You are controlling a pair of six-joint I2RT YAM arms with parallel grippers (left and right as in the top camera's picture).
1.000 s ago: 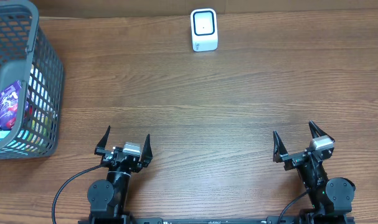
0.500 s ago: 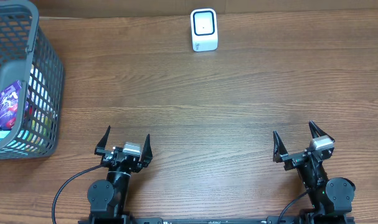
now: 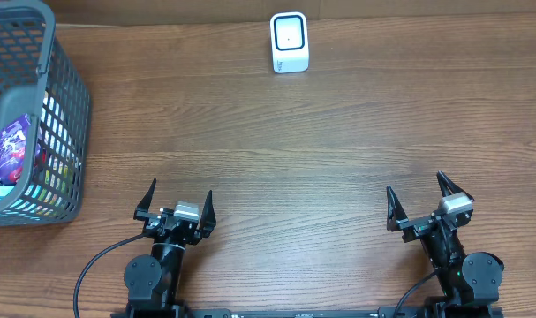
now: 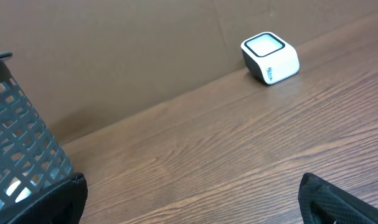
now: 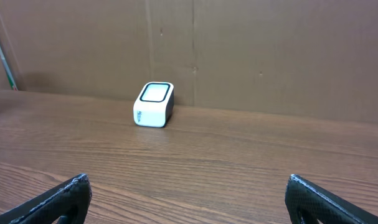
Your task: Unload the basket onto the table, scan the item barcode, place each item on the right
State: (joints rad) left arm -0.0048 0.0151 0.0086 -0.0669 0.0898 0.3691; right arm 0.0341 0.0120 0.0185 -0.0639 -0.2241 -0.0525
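A small white barcode scanner (image 3: 290, 41) with a pale, dark-framed window stands at the far edge of the wooden table; the wrist views show it too (image 4: 270, 58) (image 5: 154, 104). A purple packet (image 3: 9, 146), an item, lies in the grey mesh basket (image 3: 47, 71) at the far left. My left gripper (image 3: 176, 200) rests open near the front left, nothing between its fingers. At the front right my right gripper (image 3: 420, 200) is open and empty as well. Both sit far from the scanner, but the left one is near the basket.
A brown cardboard wall (image 5: 238, 50) runs behind the table's far edge. The basket's corner (image 4: 14, 155) shows at the left of the left wrist view. Bare wood (image 3: 285, 150) lies between the grippers and the scanner.
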